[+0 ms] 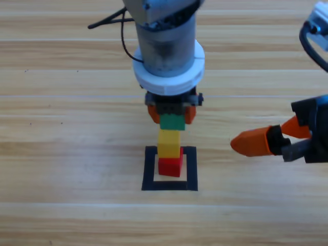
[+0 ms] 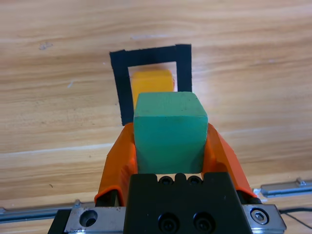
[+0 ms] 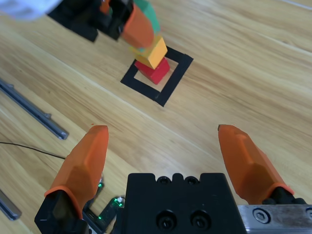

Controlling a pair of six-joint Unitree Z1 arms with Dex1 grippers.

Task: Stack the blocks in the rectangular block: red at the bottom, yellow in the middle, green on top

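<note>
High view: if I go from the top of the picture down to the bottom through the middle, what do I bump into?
Left gripper → green cube → yellow cube → red cube → front strip of the black tape square.

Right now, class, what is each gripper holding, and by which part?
The left gripper holds the green cube by two opposite side faces. The right gripper holds nothing.

My left gripper (image 2: 170,141) clamps its two orange jaws on a matte teal-green cube (image 2: 169,131), above a matte yellow cube (image 2: 152,81) inside the black tape square outline (image 2: 148,57) on the wooden table (image 2: 253,73).
</note>
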